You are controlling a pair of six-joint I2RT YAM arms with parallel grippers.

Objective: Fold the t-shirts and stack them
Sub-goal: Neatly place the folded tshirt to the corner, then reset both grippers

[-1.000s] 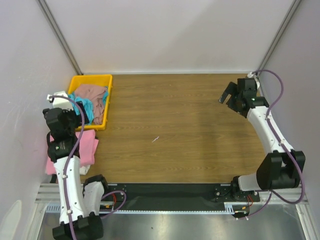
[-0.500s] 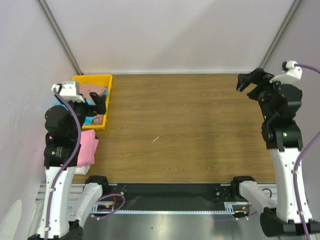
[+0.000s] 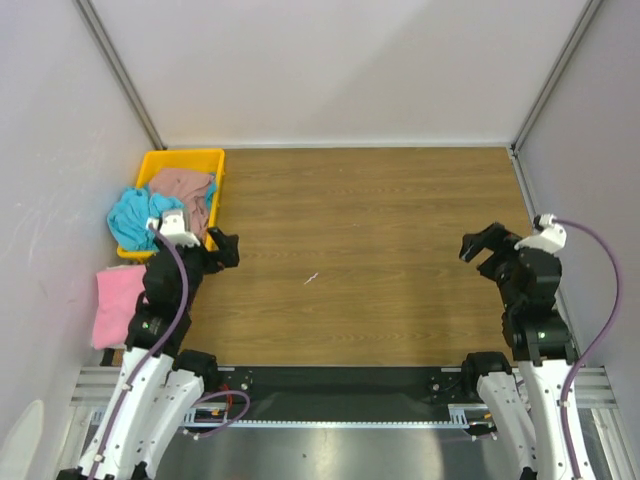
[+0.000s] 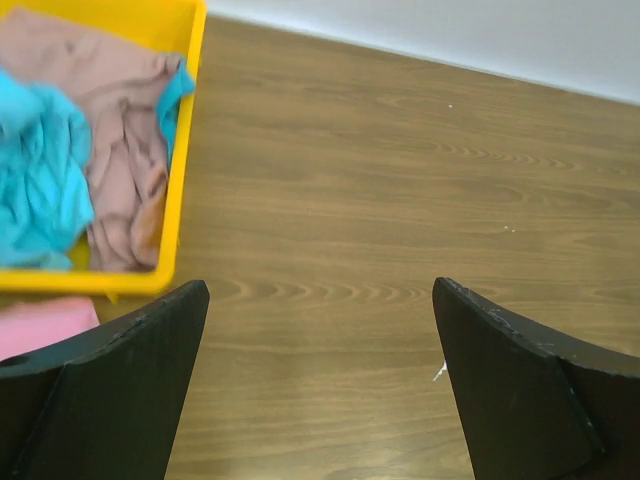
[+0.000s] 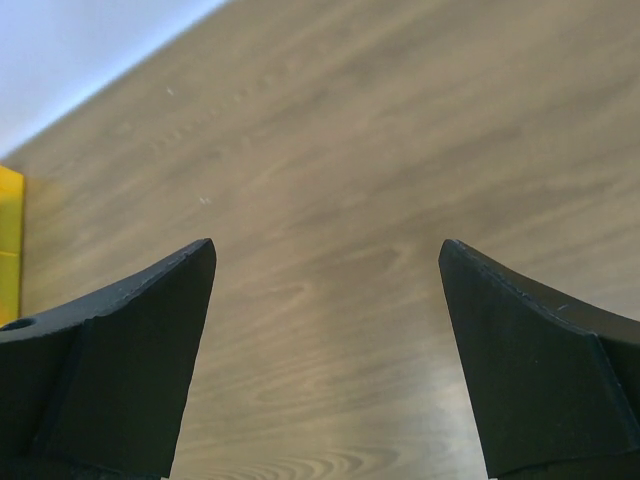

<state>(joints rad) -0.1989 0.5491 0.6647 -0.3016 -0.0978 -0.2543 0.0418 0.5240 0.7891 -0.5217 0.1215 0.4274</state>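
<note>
A: How did the left gripper [image 3: 220,249] stand?

B: Its jaws were spread wide and gripped nothing. It hung over the wooden table [image 3: 360,230], just right of the yellow tray [image 3: 180,156].

A: And the right gripper [image 3: 480,244]?

B: It was spread wide too, over bare wood toward the right side and well apart from any cloth (its wrist view showed little but wood grain and a sliver of yellow at the left edge).

A: Where were the shirts?

B: The dusty brown-pink t-shirt [image 3: 183,186] lay crumpled in the tray. The turquoise t-shirt [image 3: 130,212] was bunched beside it and spilled over the tray's left rim. The bright pink t-shirt [image 3: 118,298] lay outside the tray, on the table just nearer than it, between the left arm and the left wall.

A: Was any of them flat?

B: The pink one lay flat in a rough rectangle. The other two were heaps.
</note>
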